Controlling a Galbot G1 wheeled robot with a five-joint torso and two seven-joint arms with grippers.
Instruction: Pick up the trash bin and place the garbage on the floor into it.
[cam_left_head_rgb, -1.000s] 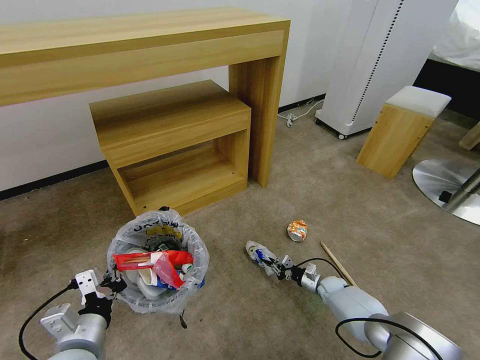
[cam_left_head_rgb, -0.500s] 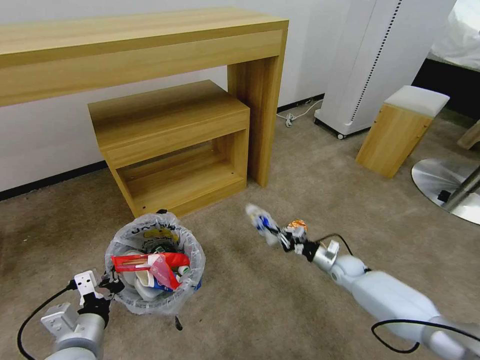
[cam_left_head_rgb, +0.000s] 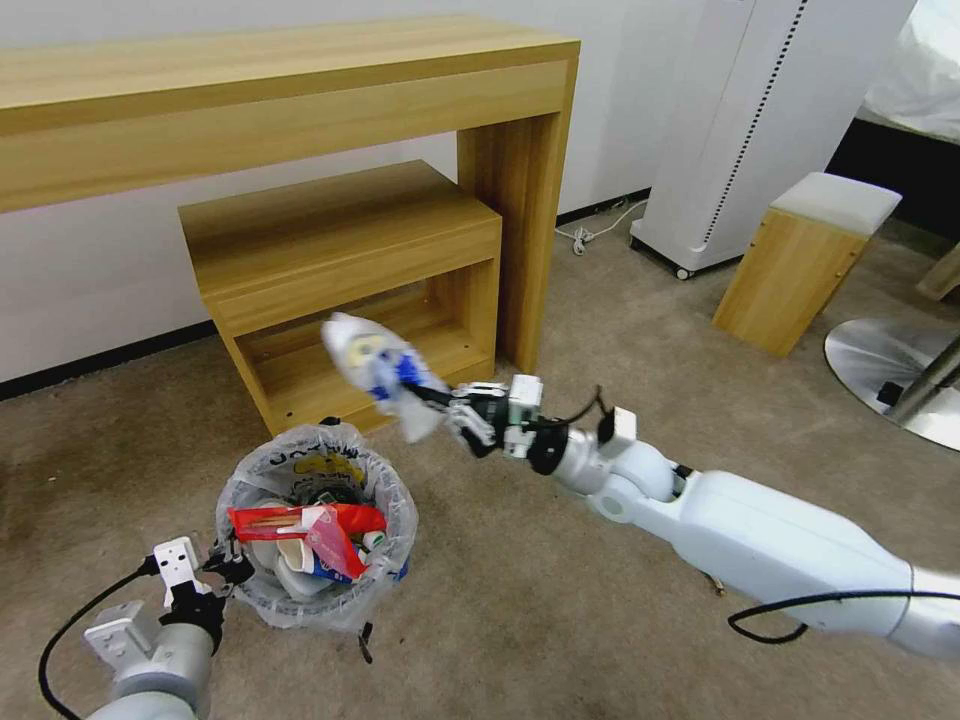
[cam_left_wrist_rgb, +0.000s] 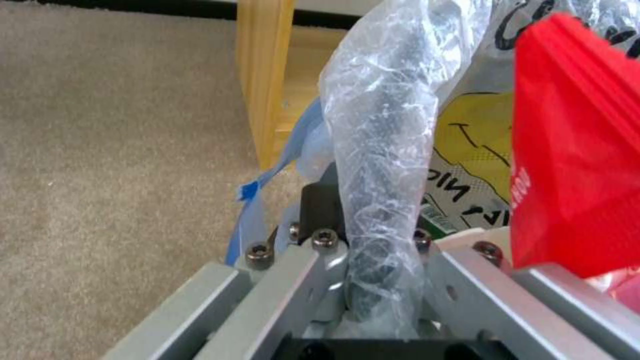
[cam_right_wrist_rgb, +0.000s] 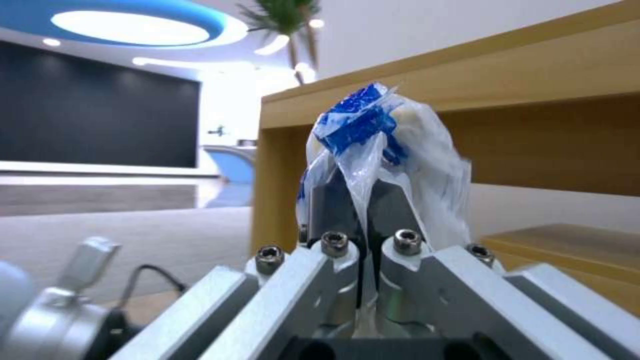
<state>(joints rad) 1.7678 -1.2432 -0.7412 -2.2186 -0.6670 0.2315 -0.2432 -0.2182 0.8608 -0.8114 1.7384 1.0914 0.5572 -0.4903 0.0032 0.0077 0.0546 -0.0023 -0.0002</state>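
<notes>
Trash bin (cam_left_head_rgb: 315, 525) is held near-left off the floor (cam_left_head_rgb: 560, 620), rim pinched by the left gripper (cam_left_head_rgb: 222, 572). Right gripper (cam_left_head_rgb: 440, 400) is clamped on a blue-white wrapper (cam_left_head_rgb: 380, 368) up beyond the bin; I'd guess carry-over, then letting go above the opening.

we look along our left gripper (cam_left_wrist_rgb: 373, 280), whose fingers (cam_left_wrist_rgb: 320, 220) are clamped on the rim of the trash bin (cam_left_wrist_rgb: 383, 165), a dark edge wrapped in clear crinkly plastic that rises straight up from between the jaws. beside the rim, the bag's inner face shows a yellow mark (cam_left_wrist_rgb: 477, 135) with black lettering. a red wrapper (cam_left_wrist_rgb: 573, 155) fills the space next to it, just beside the rim. a blue strip (cam_left_wrist_rgb: 267, 190) hangs on the rim's other side. behind stand a wooden furniture leg (cam_left_wrist_rgb: 263, 75) and the beige carpet floor (cam_left_wrist_rgb: 113, 165).
</notes>
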